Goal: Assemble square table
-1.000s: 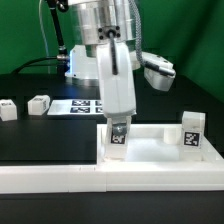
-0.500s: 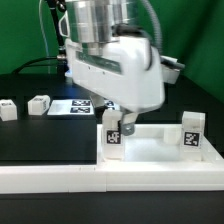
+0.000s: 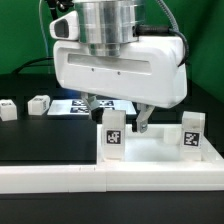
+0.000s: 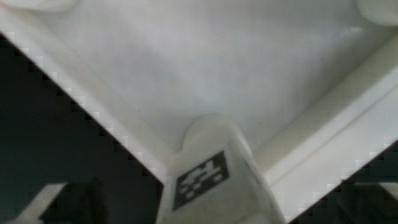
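Legs [image 3: 38, 103], 2, lie loose far left, awaiting you. Rightward, your gripper [image 3: 118, 116] hangs spread wide, empty, over an upright leg [image 3: 114, 135] socketed in the square top [image 3: 156, 150], seemingly braced against the wall [image 3: 50, 178]; a second leg [image 3: 192, 133] stands right.

Green backdrop [image 3: 20, 30], black tabletop [image 3: 40, 150]

Words, numbers, brands: none readable. Signs: black-and-white square tags, one on the middle leg [image 3: 115, 134], one on the leg at the exterior view's right [image 3: 192, 133], several on the marker board [image 3: 82, 106]. Patterns only, no characters.
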{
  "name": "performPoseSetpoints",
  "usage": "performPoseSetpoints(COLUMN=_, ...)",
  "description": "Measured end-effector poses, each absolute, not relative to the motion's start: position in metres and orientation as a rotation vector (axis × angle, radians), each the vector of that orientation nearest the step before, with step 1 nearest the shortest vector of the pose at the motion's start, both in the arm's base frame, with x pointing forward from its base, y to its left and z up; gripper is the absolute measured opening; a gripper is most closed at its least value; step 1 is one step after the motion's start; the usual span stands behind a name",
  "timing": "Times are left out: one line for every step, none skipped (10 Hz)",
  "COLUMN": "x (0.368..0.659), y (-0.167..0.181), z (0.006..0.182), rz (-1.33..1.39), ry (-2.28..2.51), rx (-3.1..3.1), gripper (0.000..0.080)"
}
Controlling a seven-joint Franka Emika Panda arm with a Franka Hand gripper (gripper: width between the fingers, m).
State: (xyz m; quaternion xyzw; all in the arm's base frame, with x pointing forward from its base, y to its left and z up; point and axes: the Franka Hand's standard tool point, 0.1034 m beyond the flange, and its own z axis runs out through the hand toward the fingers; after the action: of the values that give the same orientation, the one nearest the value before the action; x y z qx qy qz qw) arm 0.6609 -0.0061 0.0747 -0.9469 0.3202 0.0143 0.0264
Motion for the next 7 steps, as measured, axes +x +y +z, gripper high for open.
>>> performPoseSetpoints(x=0.6668, y=-0.0095, z=0.0749, rz=-0.018, ry=0.673, rx=-3.034, gripper=0.0649)
performPoseSetpoints(x=0.6742, y=-0.0108, z=0.0756, rz=-0.104, ry=0.439, rx=-3.082, gripper=0.0649)
performPoseSetpoints(x=0.6762, y=-0.0111, z=0.0739, rz=-0.156, ry=0.297, rx=-3.103, gripper=0.0649)
performPoseSetpoints(x=0.6751, y=-0.0112, z=0.0734, rz=-0.147, ry=0.3, rx=-3.101, gripper=0.0649)
performPoseSetpoints(x=0.6751, y=-0.0108, z=0.0732, rz=-0.146, ry=0.358, rx=-3.093, gripper=0.0533)
performPoseSetpoints(x=0.6751, y=-0.0111, z=0.073, rz=-0.147, ry=0.348, rx=-3.095, gripper=0.0395)
performPoseSetpoints(x=0.6751, y=-0.0108, z=0.0729, rz=-0.147, ry=0.382, rx=-3.088, gripper=0.0395)
